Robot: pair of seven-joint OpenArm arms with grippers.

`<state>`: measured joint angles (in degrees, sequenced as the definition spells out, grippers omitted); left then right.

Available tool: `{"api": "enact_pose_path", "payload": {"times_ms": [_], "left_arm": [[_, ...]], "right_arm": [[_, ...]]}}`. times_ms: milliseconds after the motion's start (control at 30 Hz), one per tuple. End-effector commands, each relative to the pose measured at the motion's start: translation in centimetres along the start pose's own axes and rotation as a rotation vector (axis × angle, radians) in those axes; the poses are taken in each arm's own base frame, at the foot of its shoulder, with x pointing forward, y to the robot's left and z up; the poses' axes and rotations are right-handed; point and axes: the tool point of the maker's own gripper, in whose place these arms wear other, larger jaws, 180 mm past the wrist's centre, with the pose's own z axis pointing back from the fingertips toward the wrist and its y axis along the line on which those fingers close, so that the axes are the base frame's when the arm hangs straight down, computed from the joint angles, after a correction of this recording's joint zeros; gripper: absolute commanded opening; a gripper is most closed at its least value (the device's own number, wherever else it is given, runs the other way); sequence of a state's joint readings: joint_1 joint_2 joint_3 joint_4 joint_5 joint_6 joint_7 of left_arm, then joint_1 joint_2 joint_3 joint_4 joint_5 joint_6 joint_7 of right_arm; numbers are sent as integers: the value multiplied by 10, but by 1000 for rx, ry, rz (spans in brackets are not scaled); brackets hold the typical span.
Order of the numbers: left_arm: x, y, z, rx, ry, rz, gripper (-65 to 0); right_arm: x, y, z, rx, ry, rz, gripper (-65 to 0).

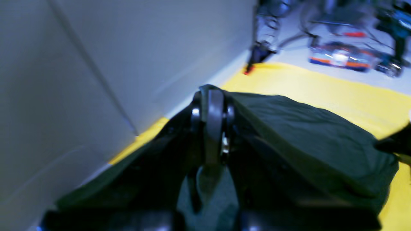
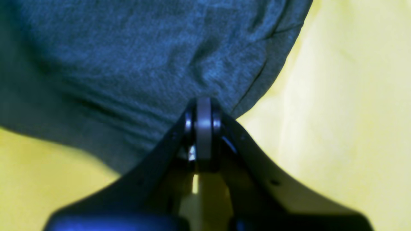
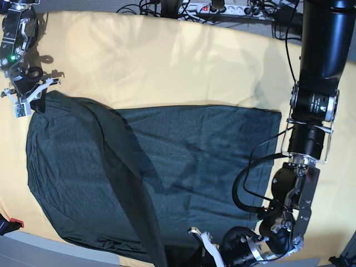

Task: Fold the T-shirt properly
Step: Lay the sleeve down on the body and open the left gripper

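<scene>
The dark charcoal T-shirt (image 3: 200, 161) lies spread on the yellow cloth (image 3: 167, 61). A raised fold runs diagonally across it from the far left corner to the near edge. My right gripper (image 3: 34, 97) is at that far left corner. In the right wrist view it (image 2: 204, 110) is shut on the shirt's edge (image 2: 128, 64). My left gripper (image 3: 196, 236) is at the near edge by the lower end of the fold. In the left wrist view it (image 1: 212, 99) is shut on a pinch of the shirt (image 1: 305, 134), which drapes away to the right.
A power strip and cables (image 3: 217, 8) lie beyond the far edge of the table. A small red object (image 3: 14, 223) sits at the near left corner. A white panel (image 1: 96, 64) stands beside the table, with blurred tools (image 1: 340, 57) beyond the yellow cloth (image 1: 321, 86).
</scene>
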<state>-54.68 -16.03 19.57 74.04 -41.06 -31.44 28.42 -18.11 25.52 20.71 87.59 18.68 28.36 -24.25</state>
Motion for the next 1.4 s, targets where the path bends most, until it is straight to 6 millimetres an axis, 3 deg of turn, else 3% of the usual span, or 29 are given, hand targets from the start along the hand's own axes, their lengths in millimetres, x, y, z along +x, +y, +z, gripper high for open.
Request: {"api": "enact_pose_path", "payload": {"times_ms": [0,300,500,800,1033,1267,1300,1367], "left_arm": [[33,4,1,2,-80,-30,-650],[23,27,3,131,-18,-111,-650],[3,47,8,208,68,-164,-650],[-60,86,19,278,140,-10,-650],[-115,95,31,262,228,95,-650],[-137,100,39,284,269,139,-650],[-137,99,39,283,270,139,-597],[-141,102,42,290,292,123,-393]], "right_arm": [[-1,-8,2,-19,23,24,-650],[-3,-8,2,-20,31,26,-650],[-3,-8,2,-20,31,26,-650],[-2,-8,2,-20,31,26,-650],[-2,-8,2,-19,31,26,-650],[-3,-5,2,-2,31,34,-650],[-3,-2,2,11,31,41,-650],[-3,1,2,27,31,49,-650]]}}
